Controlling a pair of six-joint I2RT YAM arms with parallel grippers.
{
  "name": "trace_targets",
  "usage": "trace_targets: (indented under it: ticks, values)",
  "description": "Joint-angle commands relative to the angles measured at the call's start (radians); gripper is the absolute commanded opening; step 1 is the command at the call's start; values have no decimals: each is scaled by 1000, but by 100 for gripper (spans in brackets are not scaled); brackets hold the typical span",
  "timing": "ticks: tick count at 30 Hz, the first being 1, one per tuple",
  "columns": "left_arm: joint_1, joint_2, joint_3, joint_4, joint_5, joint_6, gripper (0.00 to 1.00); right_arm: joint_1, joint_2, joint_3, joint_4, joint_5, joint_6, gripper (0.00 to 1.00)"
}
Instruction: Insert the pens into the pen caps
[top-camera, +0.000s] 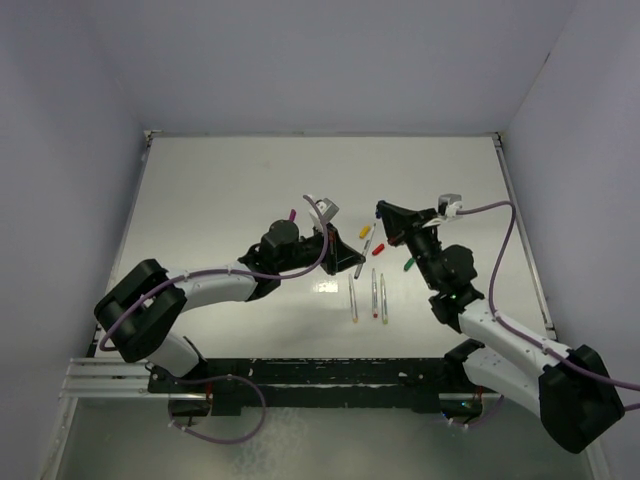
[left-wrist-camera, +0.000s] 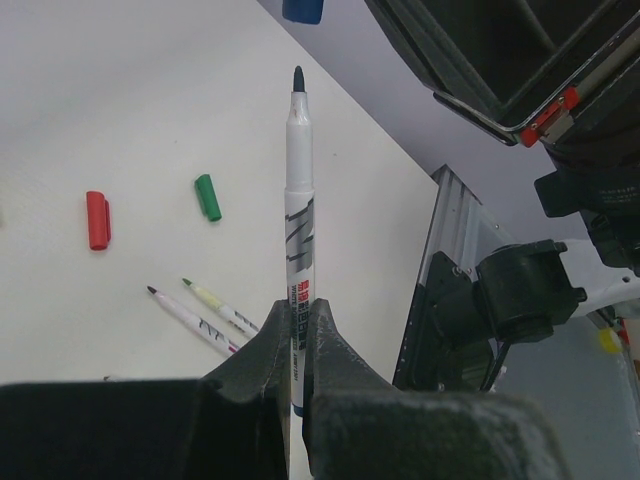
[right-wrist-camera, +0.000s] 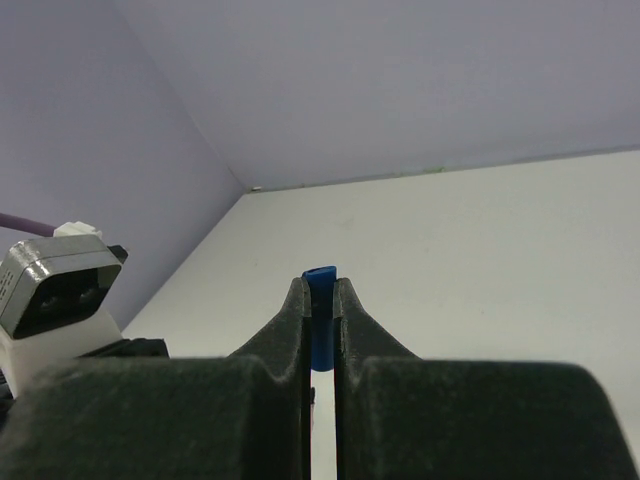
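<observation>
My left gripper (left-wrist-camera: 300, 315) is shut on a silver-grey pen (left-wrist-camera: 299, 200), whose dark tip points away from the jaws toward a blue pen cap (left-wrist-camera: 302, 10). My right gripper (right-wrist-camera: 320, 290) is shut on that blue cap (right-wrist-camera: 320, 300), with the cap's end just past the fingertips. In the top view the left gripper (top-camera: 348, 254) and right gripper (top-camera: 384, 214) face each other above mid-table, the held pen (top-camera: 364, 250) between them. Three pens (top-camera: 374, 296) lie side by side below them. Red (left-wrist-camera: 97, 219), green (left-wrist-camera: 208, 197), yellow (top-camera: 364, 231) and purple (top-camera: 293, 213) caps lie loose.
The white table (top-camera: 220, 200) is walled at the back and both sides. A black and aluminium rail (top-camera: 300, 375) carrying the arm bases runs along the near edge. Purple cables (top-camera: 500, 215) loop off both wrists. The right arm's body (left-wrist-camera: 480, 60) looms close in the left wrist view.
</observation>
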Motion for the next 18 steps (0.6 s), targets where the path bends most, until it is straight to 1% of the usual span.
trace_targets:
  ticks: [1, 18]
  values:
    - [0, -8, 46, 66, -10, 13, 0, 4, -11, -12, 101, -12, 36, 0]
    - [1, -4, 48, 60, -26, 31, 0, 4, 48, -39, 165, -31, 104, 0]
